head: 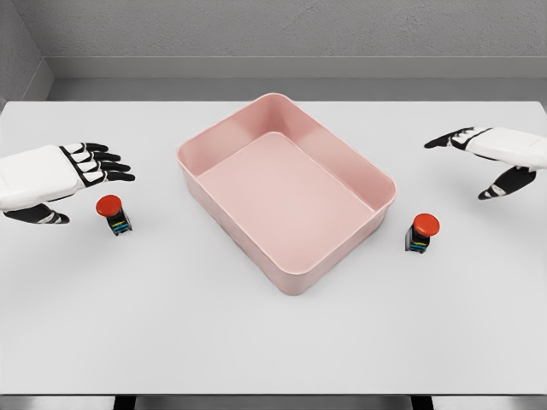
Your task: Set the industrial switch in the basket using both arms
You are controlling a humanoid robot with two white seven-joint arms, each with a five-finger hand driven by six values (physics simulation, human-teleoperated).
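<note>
On white table (273, 342), pink basket (376, 184) betw 2 red switches (114, 213) (422, 232), L hand (51, 175) & R hand (500, 154) fingers spread, empty

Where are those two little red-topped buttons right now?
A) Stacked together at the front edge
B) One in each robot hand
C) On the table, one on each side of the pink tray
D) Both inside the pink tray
C: one switch stands on the table left of the pink basket, the other switch to its right; the basket holds nothing, and both hands are open.
</note>
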